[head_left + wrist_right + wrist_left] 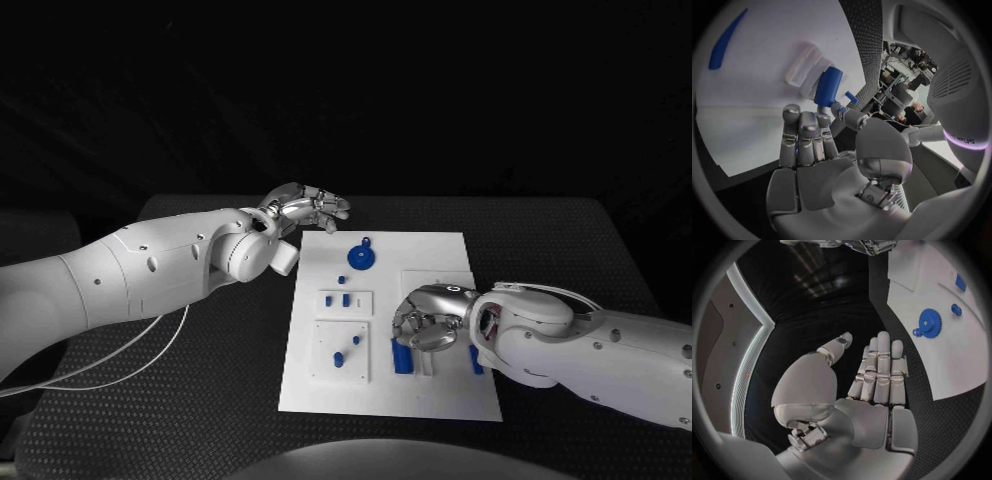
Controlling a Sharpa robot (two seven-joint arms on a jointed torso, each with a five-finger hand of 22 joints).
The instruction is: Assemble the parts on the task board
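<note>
While the right robot hand (817, 145) works low over the task board (433, 250), items stand thus:
Right robot hand: empty, closing, above the board's near right part.
Left robot hand (870, 385): empty, fingers loosely curled (held off the board's far left corner).
Blue gear (364, 256): lying on the board's far part.
Blue bar (401, 355): flat on the board, beside the right hand.
Bench (216, 400): black, carrying the board.
</note>
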